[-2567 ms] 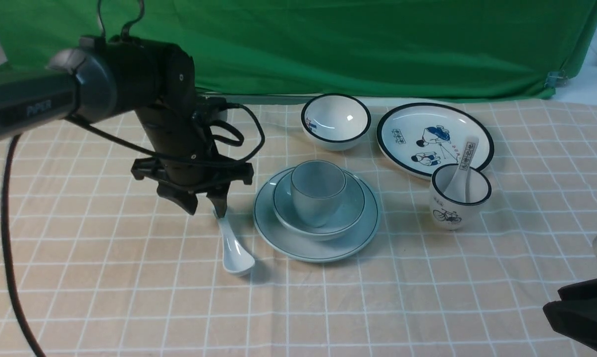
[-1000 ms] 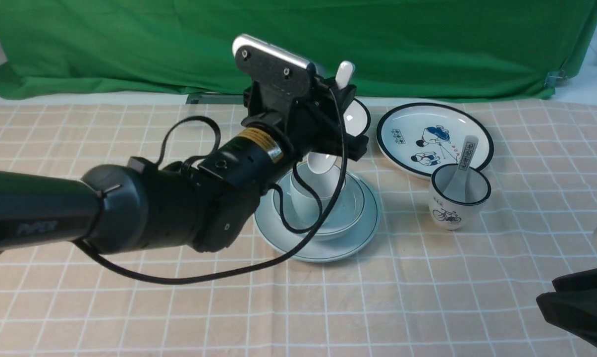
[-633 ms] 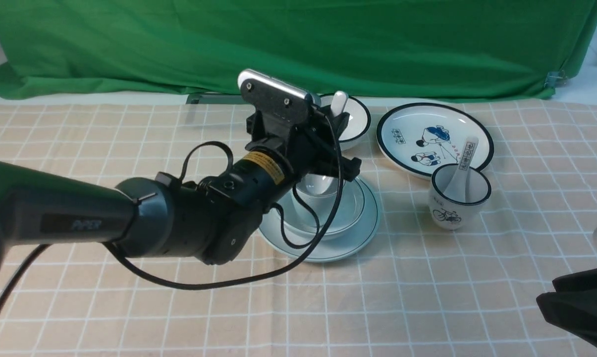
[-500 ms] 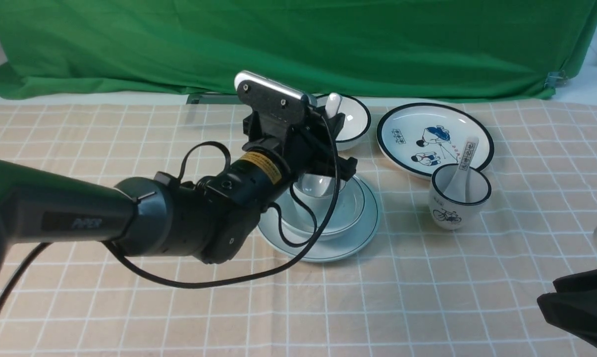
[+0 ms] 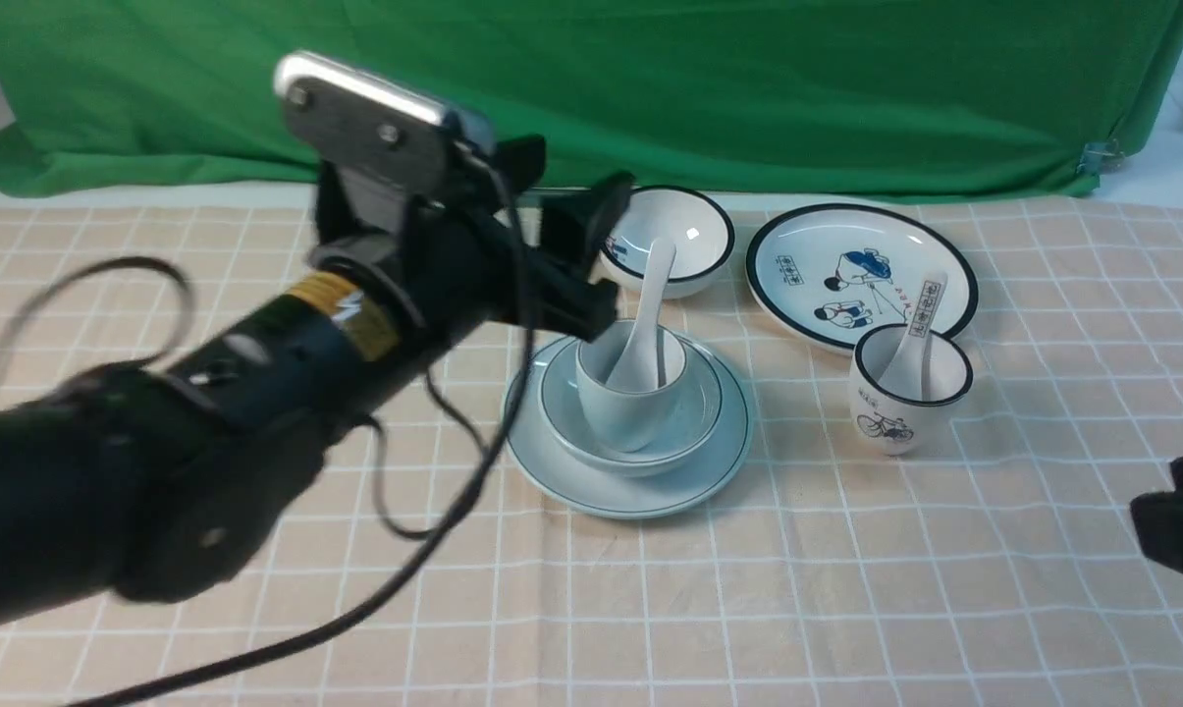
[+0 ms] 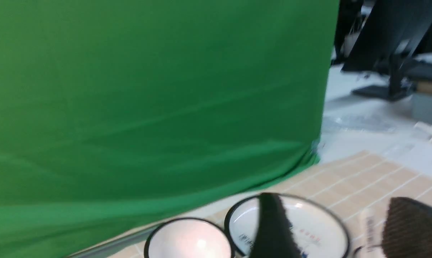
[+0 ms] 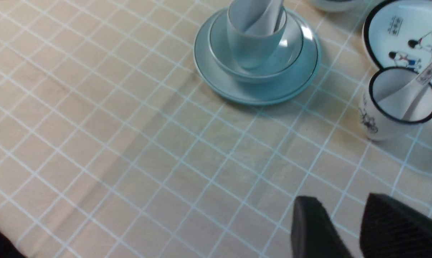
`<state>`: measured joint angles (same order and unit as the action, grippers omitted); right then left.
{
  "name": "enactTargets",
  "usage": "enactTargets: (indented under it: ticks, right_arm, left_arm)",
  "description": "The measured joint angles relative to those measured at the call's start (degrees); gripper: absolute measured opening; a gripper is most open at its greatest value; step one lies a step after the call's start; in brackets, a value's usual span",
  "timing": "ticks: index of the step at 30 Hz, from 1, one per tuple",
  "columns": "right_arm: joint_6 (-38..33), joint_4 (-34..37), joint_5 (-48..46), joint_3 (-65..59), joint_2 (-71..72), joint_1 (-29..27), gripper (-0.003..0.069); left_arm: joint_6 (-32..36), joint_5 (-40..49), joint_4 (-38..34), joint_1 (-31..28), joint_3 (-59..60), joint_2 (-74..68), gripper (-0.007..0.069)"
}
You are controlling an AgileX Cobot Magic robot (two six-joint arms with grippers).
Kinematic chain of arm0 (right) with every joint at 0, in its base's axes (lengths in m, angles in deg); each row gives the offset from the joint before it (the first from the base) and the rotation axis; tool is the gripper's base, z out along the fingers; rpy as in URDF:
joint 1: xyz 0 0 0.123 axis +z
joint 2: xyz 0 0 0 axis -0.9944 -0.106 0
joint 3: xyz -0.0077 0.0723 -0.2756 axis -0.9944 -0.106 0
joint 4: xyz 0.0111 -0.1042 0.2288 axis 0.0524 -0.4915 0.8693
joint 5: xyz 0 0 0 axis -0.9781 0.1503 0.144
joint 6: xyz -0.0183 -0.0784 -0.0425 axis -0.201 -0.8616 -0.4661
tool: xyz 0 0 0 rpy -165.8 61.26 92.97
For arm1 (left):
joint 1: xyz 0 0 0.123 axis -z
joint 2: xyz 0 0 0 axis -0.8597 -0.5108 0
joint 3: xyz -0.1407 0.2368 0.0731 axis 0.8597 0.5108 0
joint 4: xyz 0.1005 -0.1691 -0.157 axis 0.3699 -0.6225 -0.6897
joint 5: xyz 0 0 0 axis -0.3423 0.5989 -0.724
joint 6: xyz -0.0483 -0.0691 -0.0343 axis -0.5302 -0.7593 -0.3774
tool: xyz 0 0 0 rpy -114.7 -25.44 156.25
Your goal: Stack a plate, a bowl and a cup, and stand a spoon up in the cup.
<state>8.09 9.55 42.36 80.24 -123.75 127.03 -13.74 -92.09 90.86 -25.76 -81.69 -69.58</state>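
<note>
Two of each dish stand on the checked tablecloth (image 5: 748, 609): two plates, two bowls, two cups, two spoons, and there are two grippers.

Nearest is the right gripper (image 7: 339, 197), high over bare cloth. The front view shows only a dark scrap of it at the edge. Its own wrist view shows the two fingers apart with nothing between them.

Further in, the plate (image 5: 630, 491) lies flat on the cloth, the bowl (image 5: 699, 412) sits in it and the cup (image 5: 630, 407) stands upright in the bowl. The spoon (image 5: 650, 295) stands in the cup, scoop down, handle leaning up over the far rim. The right wrist view cuts that handle off.

To the stack's right the printed cup (image 5: 890, 412) holds the printed spoon (image 5: 920, 314).

The left gripper (image 6: 333, 199) hangs above and to the left of the stack, clear of the spoon, fingers spread and empty. Its blurred wrist view misses the stack and catches only the black-rimmed bowl (image 5: 665, 236) and the picture plate (image 5: 827, 265), side by side at the back, and part of the printed spoon and cup.

Behind everything hangs the green cloth (image 5: 748, 88)
</note>
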Motion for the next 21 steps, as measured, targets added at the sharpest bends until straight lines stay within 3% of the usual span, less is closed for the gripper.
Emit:
enactTargets:
  ticks: [1,3,6,9,14,21]
  right_arm:
    - [0.0,0.0,-0.7,0.2,0.9,0.0,0.0210]
    - [0.3,0.0,-3.4,0.2,3.0,0.0,0.0152]
    - [1.0,0.0,-5.6,-0.7,5.2,0.0,0.0086]
    - [3.4,0.0,-6.7,-2.2,7.6,0.0,0.0047]
    - [8.0,0.0,-6.8,-3.0,8.1,0.0,0.0046]
    - [8.7,0.0,-6.4,-3.1,8.1,0.0,0.0061]
  left_arm:
    - [-0.4,3.1,0.0,0.0,1.5,4.3,0.0316]
    - [-0.6,12.2,0.0,0.0,5.9,18.6,0.0139]
    - [-0.8,18.6,0.0,0.0,9.9,30.0,0.0043]
    - [-0.5,23.1,0.6,0.0,15.3,44.4,0.0007]
    - [-0.4,26.2,2.3,0.0,21.9,55.7,0.0004]
    - [-0.4,30.7,2.5,0.1,26.8,57.5,0.0004]
